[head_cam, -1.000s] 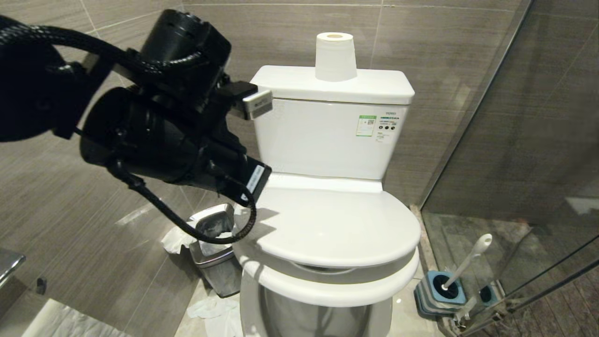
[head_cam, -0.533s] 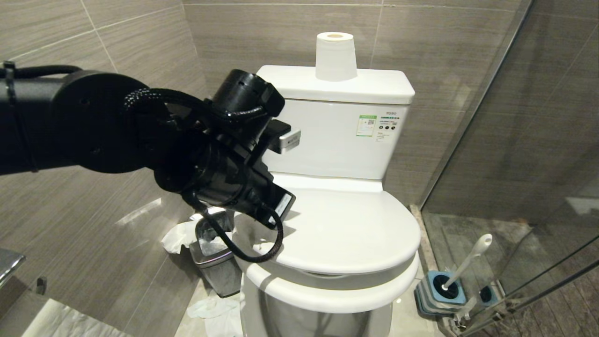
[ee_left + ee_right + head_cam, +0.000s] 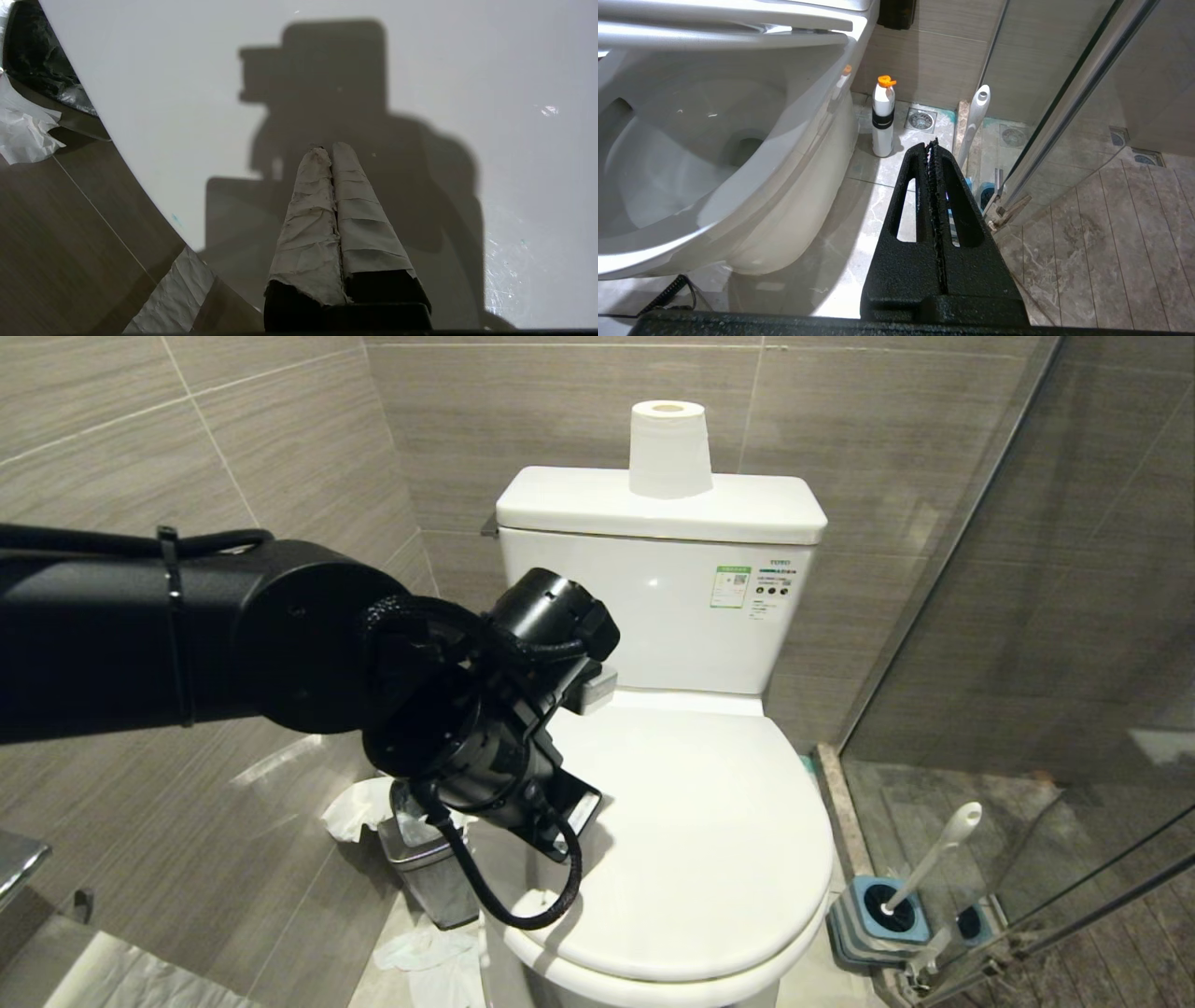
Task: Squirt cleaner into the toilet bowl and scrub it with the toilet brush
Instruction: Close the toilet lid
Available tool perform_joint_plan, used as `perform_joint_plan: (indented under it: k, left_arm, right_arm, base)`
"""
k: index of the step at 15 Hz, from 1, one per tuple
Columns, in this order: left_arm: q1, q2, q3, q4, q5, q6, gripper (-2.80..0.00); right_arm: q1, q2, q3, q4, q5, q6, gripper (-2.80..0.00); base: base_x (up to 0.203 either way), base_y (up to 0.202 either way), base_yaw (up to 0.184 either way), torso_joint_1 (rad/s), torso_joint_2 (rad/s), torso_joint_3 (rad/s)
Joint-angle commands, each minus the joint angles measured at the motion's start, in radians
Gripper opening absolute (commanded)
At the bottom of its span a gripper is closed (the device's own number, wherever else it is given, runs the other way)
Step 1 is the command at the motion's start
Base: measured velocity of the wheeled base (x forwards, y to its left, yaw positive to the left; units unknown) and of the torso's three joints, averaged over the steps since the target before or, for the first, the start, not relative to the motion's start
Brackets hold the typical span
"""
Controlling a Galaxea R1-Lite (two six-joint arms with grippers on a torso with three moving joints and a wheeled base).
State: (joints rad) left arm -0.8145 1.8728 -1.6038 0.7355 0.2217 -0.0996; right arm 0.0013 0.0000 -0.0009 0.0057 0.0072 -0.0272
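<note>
Here the left gripper point(image 3: 331, 151), its tape-wrapped fingers pressed together and empty, points down at the partly raised lid of the glossy white porcelain toilet bowl point(image 3: 709, 840). The long white-handled toilet brush point(image 3: 929, 863) stands in its square blue-grey holder point(image 3: 882, 915), well apart. The right gripper point(image 3: 933, 144) hangs low, jaws together, near that brush.

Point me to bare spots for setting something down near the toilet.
Free: tank top either side of the paper roll. Crowded: floor left by the steel bin and tissues; right corner with the toilet brush.
</note>
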Motion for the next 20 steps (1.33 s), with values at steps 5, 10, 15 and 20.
perform_joint_plan:
  k: [5,10,15,20]
  left_arm:
    - [-0.002,0.063,0.032,-0.003,0.024,-0.118,-2.80]
    - [-0.002,0.093,0.078,-0.002,0.023,-0.168,-2.80]
    - [-0.010,0.176,0.079,-0.002,0.027,-0.198,-2.80]
    - [-0.011,0.250,0.079,-0.005,0.070,-0.304,-2.80]
  right_arm:
    - [0.000,0.001,-0.001,0.000,0.000,0.000,-2.80]
    - [0.000,0.001,0.000,0.000,0.000,0.000,-2.80]
    - [0.000,0.000,-0.001,0.000,0.000,0.000,-2.80]
    - [0.000,0.000,0.001,0.000,0.000,0.000,-2.80]
  base:
    - [0.000,0.000,0.000,0.000,0.00,0.000]
    - [0.000,0.000,0.000,0.000,0.00,0.000]
    - [0.000,0.000,0.000,0.000,0.00,0.000]
    - [0.000,0.000,0.000,0.000,0.00,0.000]
